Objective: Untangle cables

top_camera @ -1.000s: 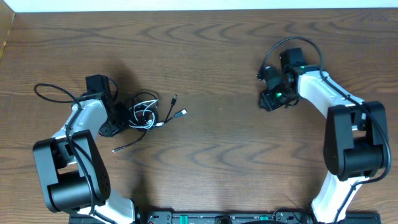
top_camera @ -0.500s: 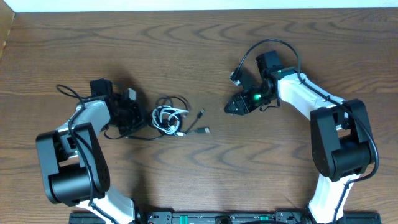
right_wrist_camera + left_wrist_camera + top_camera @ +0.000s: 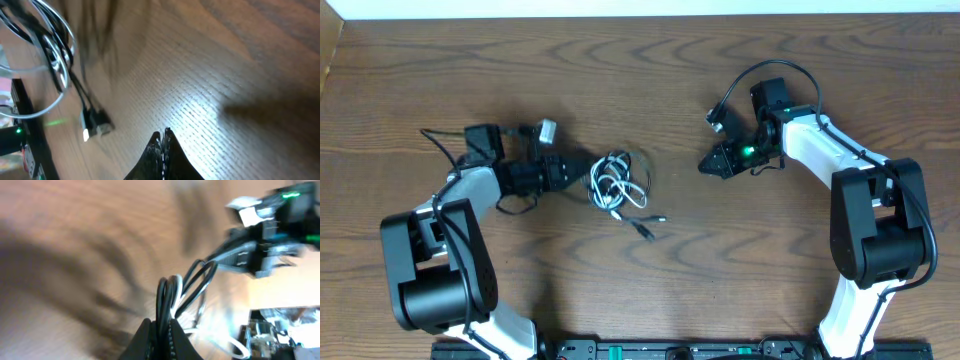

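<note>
left claw [image 3: 161, 329]: clamped on cables [image 3: 617, 183] | right claw [image 3: 164, 141]: together, well apart from cables

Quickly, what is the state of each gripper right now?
Left gripper: closed on the cables.
Right gripper: closed, holding nothing.

The cables [image 3: 617, 183] hung in a bunch above the table [image 3: 650, 80], near the middle. The left gripper [image 3: 568, 170] sat at their left side — touching them. The right gripper [image 3: 706, 166] was off to the right, apart. Two plug ends [image 3: 648, 224] were nearer the robot.
</note>
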{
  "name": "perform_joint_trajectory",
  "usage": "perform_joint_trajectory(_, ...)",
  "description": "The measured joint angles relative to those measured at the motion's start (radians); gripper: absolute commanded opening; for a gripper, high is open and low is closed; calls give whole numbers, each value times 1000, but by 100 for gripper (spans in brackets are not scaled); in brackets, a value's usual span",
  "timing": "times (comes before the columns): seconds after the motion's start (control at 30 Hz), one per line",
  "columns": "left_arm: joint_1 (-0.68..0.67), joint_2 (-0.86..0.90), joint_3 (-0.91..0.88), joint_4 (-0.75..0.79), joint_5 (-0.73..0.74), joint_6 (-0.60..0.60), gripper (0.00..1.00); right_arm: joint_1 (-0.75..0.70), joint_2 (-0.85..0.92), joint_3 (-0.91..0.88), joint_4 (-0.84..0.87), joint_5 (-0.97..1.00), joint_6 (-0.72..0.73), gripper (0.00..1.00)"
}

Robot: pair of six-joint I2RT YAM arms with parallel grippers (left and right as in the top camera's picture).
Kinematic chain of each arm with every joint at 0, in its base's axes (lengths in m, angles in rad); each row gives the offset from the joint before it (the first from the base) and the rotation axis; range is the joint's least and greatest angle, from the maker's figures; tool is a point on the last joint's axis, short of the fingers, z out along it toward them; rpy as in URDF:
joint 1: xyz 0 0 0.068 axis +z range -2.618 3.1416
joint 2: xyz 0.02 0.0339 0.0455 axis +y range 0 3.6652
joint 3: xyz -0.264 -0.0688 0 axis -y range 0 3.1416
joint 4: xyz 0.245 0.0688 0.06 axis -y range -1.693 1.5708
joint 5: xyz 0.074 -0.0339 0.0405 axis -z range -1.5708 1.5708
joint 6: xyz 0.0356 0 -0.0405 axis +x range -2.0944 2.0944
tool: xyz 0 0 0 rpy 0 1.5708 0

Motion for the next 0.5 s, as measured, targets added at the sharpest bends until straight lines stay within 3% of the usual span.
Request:
perform_joint_trajectory(0.23, 0, -2, 0, 61, 154, 5, 7, 15, 0, 0, -17, -63, 2, 2)
perform_joint_trajectory(0.37, 0, -2, 0, 93, 220, 8, 7, 43, 0, 0, 1, -114, 28, 23)
perform_joint_trajectory(0.5, 0, -2, 0, 102, 249, 11, 7, 79, 0, 0, 49, -159, 84, 24)
